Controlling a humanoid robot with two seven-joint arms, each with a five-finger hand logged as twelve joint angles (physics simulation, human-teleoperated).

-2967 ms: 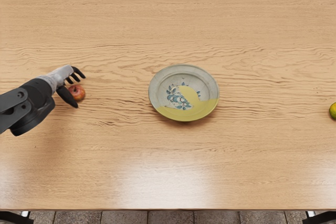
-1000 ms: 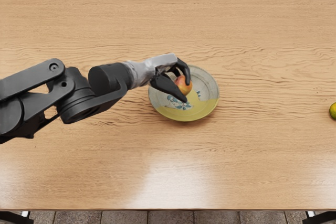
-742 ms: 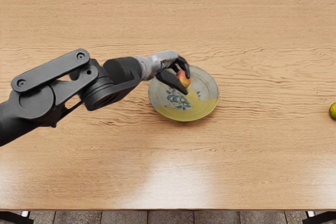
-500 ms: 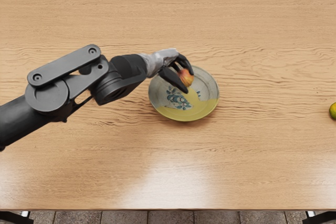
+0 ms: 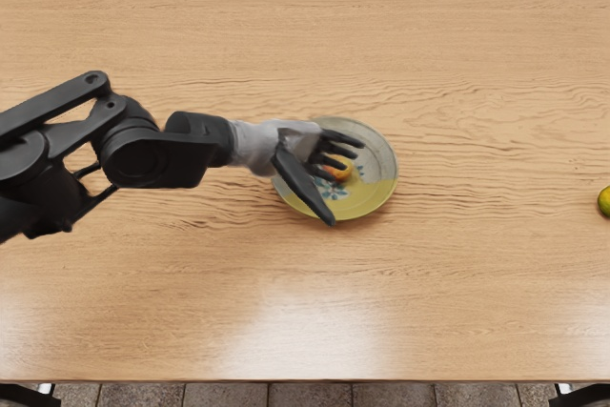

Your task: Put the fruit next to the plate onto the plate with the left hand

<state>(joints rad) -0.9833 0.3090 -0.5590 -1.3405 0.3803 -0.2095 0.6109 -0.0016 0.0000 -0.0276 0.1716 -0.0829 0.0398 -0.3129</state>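
Observation:
A small red and yellow fruit (image 5: 340, 172) lies on the round patterned plate (image 5: 377, 161) at the table's middle, partly hidden behind dark fingers. My left hand (image 5: 324, 167) hovers over the plate's left half with its fingers spread and its thumb pointing down toward the plate's near rim. The fingers are apart from the fruit and hold nothing. The left arm comes in from the left edge. My right arm does not show.
A green and yellow fruit (image 5: 603, 201) sits at the table's right edge, half cut off by the picture. The wooden table (image 5: 305, 312) stretches wide around the plate.
The left hand carried the fruit from the table's left side to over the plate, then spread its fingers. The fruit has dropped out of the grasp onto the plate.

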